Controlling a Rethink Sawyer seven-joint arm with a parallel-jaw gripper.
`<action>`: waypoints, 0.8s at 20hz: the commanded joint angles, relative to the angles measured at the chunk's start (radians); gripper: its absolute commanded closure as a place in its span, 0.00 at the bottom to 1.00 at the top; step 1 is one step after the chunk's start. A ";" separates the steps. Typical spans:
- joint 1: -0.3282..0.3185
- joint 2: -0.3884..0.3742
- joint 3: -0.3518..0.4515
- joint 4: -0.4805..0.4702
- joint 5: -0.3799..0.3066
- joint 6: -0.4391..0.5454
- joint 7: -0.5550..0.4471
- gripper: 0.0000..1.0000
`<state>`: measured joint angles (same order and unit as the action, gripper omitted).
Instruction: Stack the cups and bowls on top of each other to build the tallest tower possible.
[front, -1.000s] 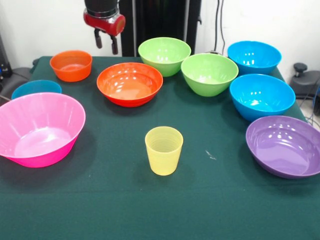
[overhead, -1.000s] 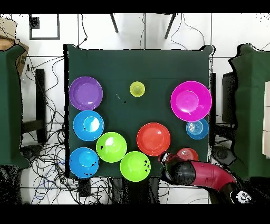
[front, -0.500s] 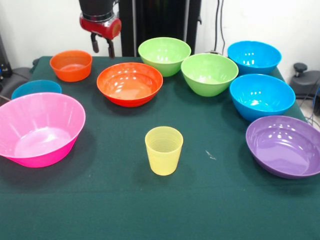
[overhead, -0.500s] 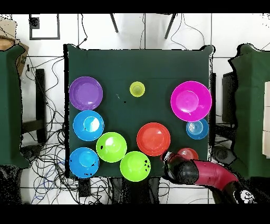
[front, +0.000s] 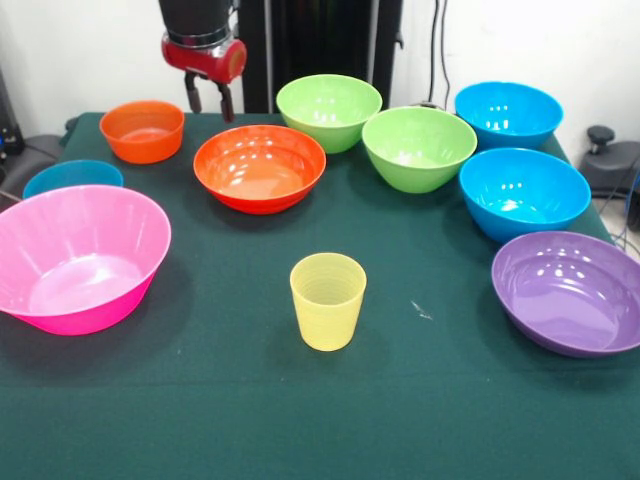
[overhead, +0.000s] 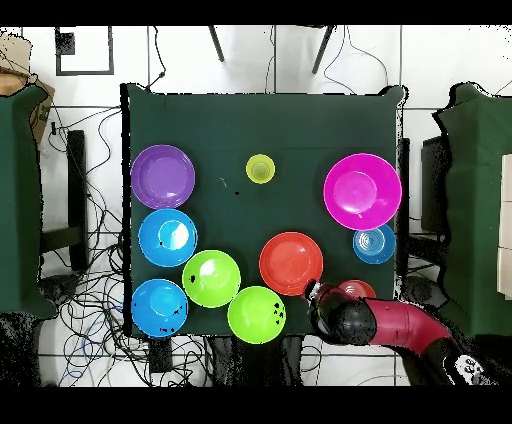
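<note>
My gripper (front: 210, 101) hangs open and empty above the table's far edge, between the small orange bowl (front: 142, 130) and the large orange bowl (front: 260, 167). From overhead, the gripper (overhead: 314, 293) sits beside the small orange bowl (overhead: 360, 291), which the arm partly covers. The pale-yellow cup (front: 328, 300) stands upright near the middle. The pink bowl (front: 78, 257), the small blue bowl (front: 72, 176), two lime green bowls (front: 329, 110) (front: 419, 147), two blue bowls (front: 508, 113) (front: 523, 192) and the purple bowl (front: 570, 292) each stand alone. No tower is in view.
The dark green table cloth (front: 300, 420) ends close behind the gripper. Overhead, cables lie on the floor to the left (overhead: 90, 290), and other green tables (overhead: 20, 200) stand at both sides.
The gripper has dropped a little lower at the table's far edge, shifting slightly sideways near the small orange bowl. The bowls and the cup have not moved.
</note>
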<state>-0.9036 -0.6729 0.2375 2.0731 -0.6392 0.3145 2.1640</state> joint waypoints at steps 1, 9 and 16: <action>0.002 -0.002 0.115 -0.079 -0.076 -0.040 -0.110 0.00; -0.010 -0.058 0.134 -0.084 -0.080 0.079 -0.176 0.00; 0.002 -0.123 0.121 -0.100 -0.086 0.167 -0.216 0.00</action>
<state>-0.9269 -0.7610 0.2835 2.0648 -0.6697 0.3367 2.1640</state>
